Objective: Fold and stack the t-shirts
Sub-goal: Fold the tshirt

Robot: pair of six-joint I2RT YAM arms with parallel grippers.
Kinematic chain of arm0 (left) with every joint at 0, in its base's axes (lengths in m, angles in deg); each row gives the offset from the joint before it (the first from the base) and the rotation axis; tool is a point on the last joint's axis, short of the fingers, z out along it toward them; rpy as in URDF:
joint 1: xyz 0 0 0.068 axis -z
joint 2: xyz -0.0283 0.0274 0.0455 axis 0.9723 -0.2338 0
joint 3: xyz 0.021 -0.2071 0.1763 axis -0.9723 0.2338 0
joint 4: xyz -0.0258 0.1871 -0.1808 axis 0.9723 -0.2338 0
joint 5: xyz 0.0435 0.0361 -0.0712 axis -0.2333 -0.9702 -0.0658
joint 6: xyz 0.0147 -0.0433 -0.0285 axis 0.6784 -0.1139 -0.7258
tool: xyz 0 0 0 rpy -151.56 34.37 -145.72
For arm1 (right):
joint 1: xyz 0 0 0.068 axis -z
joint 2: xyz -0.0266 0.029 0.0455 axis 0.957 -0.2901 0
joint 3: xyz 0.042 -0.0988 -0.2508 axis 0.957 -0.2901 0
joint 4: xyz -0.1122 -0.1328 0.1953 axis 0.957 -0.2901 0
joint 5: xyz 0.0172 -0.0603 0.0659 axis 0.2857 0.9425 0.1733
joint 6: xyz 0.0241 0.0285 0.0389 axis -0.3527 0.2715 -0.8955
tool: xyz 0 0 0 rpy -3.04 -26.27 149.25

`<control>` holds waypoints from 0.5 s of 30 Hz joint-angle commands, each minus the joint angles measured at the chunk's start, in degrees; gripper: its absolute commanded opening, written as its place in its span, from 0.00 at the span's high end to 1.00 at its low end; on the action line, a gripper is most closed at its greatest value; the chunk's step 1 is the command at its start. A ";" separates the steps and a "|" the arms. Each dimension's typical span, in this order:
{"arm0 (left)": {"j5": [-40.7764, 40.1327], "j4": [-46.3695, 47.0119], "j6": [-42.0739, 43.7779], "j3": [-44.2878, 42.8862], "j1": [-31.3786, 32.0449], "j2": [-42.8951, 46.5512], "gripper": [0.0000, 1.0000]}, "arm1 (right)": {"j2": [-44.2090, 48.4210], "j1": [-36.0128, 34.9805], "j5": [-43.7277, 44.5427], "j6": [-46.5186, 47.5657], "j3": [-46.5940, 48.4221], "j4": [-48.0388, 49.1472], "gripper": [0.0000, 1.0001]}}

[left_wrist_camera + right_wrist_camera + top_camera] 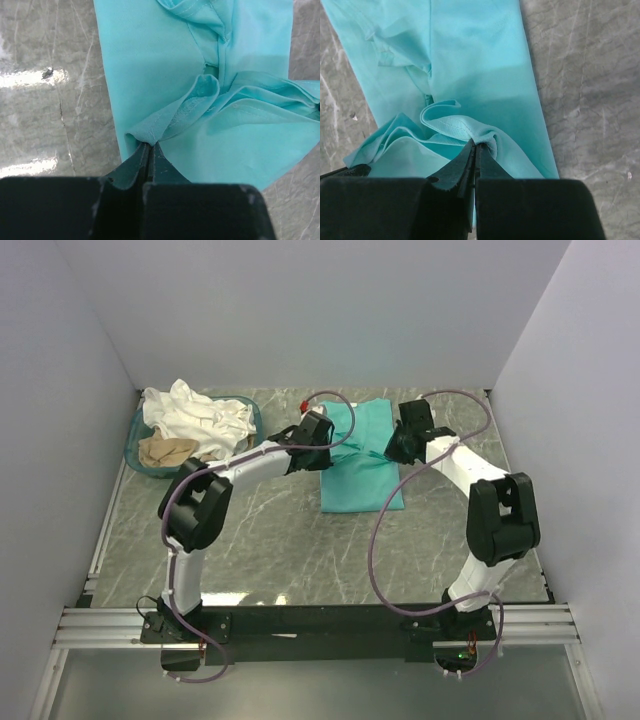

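Folding the teal shirt (362,485), the left hand (150,146) and right hand (474,146) each clenched a bunched side edge, and next likely needed to let it go

The fold of the teal-green t-shirt (150,75) pinched by the left gripper (150,149) disappears between its closed fingers, and the cloth runs off the picture ahead of it and to its right. The same shirt vanishes into the right gripper (474,149) and is cut off ahead of it and to its left, where a dark sliver (350,171) at the frame's edge cannot be identified. From above, both grippers' fingertips are hidden under their wrist housings, and a small red thing (306,403) just beyond the left gripper is too small to tell.
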 commanded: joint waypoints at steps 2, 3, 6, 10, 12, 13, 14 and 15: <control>2.12 0.04 0.86 -4.94 -1.06 -2.81 0.99 | -2.90 1.02 -0.70 0.43 3.98 1.98 1.00; 2.30 -0.05 0.95 -5.38 -1.32 -3.51 0.99 | -3.60 1.10 -0.88 0.43 4.42 1.90 1.00; 3.00 -0.23 0.78 -6.62 -1.76 -5.36 0.92 | -6.33 1.54 -0.88 0.34 6.27 1.63 1.00; 4.14 0.21 0.51 -7.41 -2.73 -6.07 0.81 | -9.66 2.07 -0.71 0.08 8.82 0.32 0.84; 4.50 0.04 0.51 -8.55 -2.99 -6.16 0.67 | -10.37 2.33 -0.53 -0.01 10.22 -0.04 0.61; 4.76 -0.23 0.60 -9.07 -3.17 -6.07 0.62 | -10.72 2.34 -0.61 -0.01 10.84 -1.17 0.53; 5.37 -0.49 0.68 -9.69 -3.17 -5.81 0.47 | -10.73 2.42 -0.44 -0.01 12.06 -1.88 0.40; 5.72 -0.32 0.86 -9.61 -3.17 -5.46 0.35 | -10.55 2.42 -0.53 0.08 12.51 -2.41 0.33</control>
